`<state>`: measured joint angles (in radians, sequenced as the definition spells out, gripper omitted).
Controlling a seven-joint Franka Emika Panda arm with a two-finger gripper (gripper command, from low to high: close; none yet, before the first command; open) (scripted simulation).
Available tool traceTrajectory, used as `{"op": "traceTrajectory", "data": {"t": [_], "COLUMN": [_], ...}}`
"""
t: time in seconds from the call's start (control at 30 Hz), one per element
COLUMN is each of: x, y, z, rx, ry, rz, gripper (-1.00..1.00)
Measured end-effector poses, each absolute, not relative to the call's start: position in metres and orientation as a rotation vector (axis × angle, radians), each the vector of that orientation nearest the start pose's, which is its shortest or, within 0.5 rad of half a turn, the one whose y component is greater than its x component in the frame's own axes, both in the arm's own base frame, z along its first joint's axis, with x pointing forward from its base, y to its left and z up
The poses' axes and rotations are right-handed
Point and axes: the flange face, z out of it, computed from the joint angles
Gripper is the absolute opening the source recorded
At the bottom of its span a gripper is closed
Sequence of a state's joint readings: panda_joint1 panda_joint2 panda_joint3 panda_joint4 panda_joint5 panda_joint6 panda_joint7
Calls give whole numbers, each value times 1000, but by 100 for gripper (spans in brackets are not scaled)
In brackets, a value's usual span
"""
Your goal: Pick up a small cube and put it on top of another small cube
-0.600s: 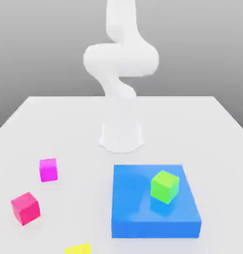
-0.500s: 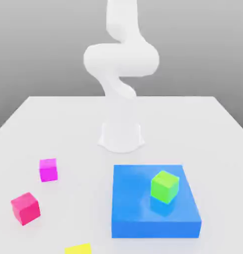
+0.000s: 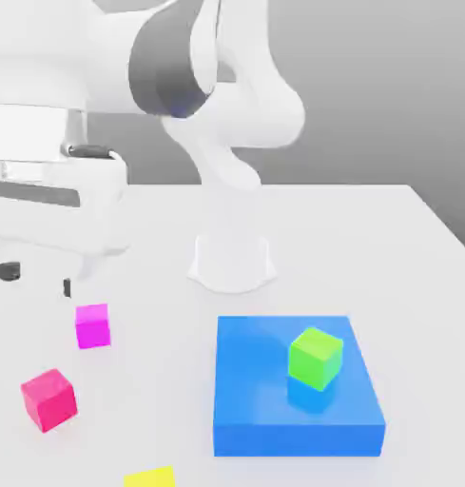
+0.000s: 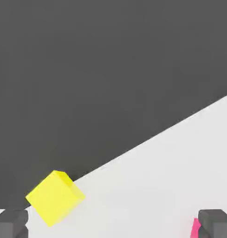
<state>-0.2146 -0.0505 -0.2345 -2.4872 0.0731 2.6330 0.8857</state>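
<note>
White table [image 3: 369, 228] bears four small cubes and one blue block [image 3: 298, 390].

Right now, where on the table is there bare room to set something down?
Bare: the table between the arm's base and the exterior view's right edge. Crowded: the exterior view's left, with the magenta cube, the crimson cube, the yellow cube and the open gripper above.

Yellow cube [image 3: 148, 477] cut by the exterior view's lower edge.
</note>
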Motion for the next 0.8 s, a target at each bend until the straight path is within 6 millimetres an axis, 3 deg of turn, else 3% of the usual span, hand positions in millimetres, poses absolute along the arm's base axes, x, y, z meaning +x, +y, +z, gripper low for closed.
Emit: {"op": "traceTrajectory", "data": {"t": [0.07,0.2,0.37,0.4,0.63,0.8], "x": [420,385,377,376,376,375], "y": [-232,-252,-258,-257,-257,-257], "z": [287,213,149,138,136,188], "rx": [-2284,-2223,-2208,-2207,-2207,-2206], "ry": [2049,2200,2236,2237,2237,2237], "rz": [-195,-38,-3,-1,-1,-1], "gripper": [0,0,0,-100,-100,-100]}}
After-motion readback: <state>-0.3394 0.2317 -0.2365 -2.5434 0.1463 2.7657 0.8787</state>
